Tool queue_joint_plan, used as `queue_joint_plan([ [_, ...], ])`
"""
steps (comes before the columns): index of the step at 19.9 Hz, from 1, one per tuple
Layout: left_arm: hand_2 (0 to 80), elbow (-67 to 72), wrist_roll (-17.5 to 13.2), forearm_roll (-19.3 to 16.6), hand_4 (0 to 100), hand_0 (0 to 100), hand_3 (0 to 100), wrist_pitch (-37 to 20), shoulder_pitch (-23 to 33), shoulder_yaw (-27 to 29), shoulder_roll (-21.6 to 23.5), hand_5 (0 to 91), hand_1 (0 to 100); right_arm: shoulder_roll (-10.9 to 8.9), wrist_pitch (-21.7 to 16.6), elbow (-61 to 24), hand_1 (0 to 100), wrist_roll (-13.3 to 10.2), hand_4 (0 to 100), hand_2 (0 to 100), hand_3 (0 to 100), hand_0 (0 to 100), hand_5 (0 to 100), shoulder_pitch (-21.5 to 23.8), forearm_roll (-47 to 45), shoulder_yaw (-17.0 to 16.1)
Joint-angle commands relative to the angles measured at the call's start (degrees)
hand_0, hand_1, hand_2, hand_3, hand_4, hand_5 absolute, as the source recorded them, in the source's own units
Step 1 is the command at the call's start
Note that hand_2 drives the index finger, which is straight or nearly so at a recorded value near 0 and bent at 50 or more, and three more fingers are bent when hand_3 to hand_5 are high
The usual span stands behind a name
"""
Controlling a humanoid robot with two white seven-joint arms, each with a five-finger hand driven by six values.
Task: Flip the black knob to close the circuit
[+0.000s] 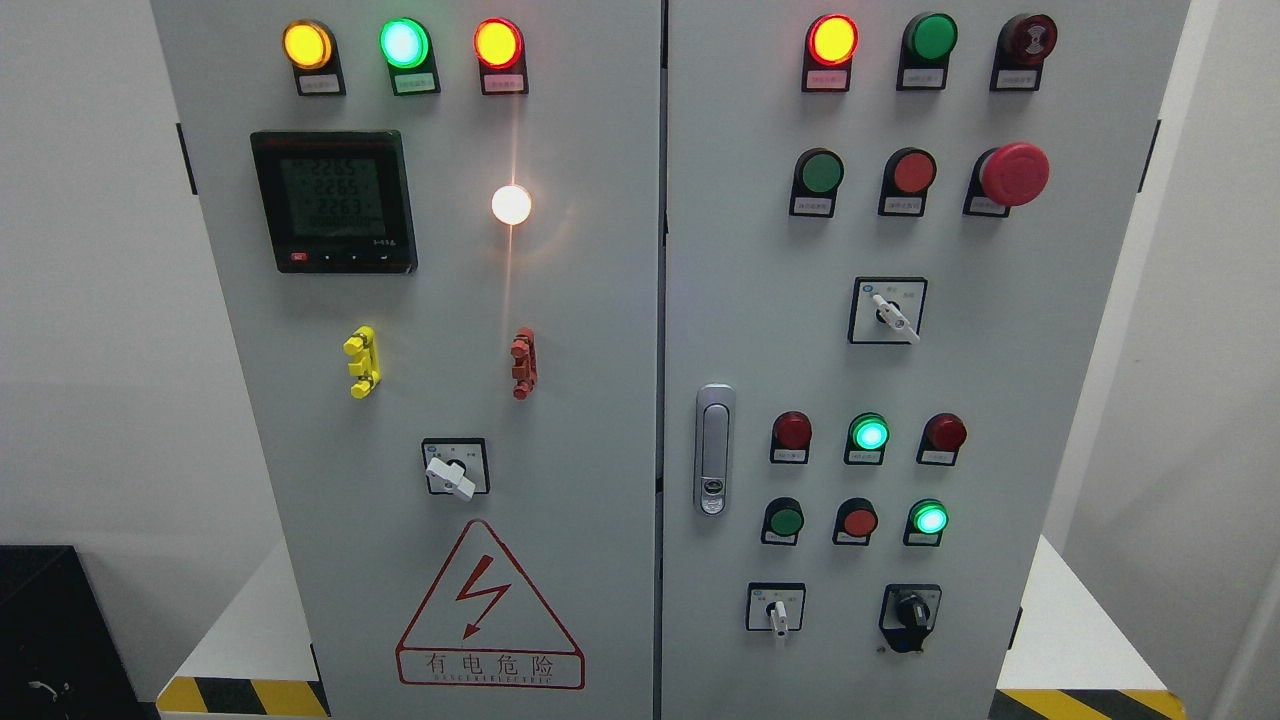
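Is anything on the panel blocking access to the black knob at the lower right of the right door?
Nothing visible does. The black knob sits exposed on the flat cabinet door, with the white-handled selector well to its left and the lit green button above it. Neither hand is in view.

Small black rotary knob (911, 608) on black plate mounted at lower right of right grey cabinet door; handle seen pointing straight up; set just right of white-handled selector switch
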Motion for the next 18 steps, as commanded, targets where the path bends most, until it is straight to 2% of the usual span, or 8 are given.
queue_joint_plan([
  [1,0.0,-1.67,0.00,0.00,0,12,0,0.03,1.32,0.00,0.00,0.0,56,0.16,1.68,-7.03,0,0.20,96,85,100,0,100,-4.18,4.78,0.19],
  [10,0.0,-1.67,0.00,0.00,0,12,0,0.03,1.32,0.00,0.00,0.0,56,0.16,4.32,-9.23,0,0.82,98,87,100,0,100,-8.05,8.13,0.19],
  [18,0.0,-1.67,0.00,0.00,0,12,0,0.03,1.32,0.00,0.00,0.0,56,0.07,4.50,-9.23,0,1.52,98,87,100,0,100,-10.68,11.55,0.36],
])
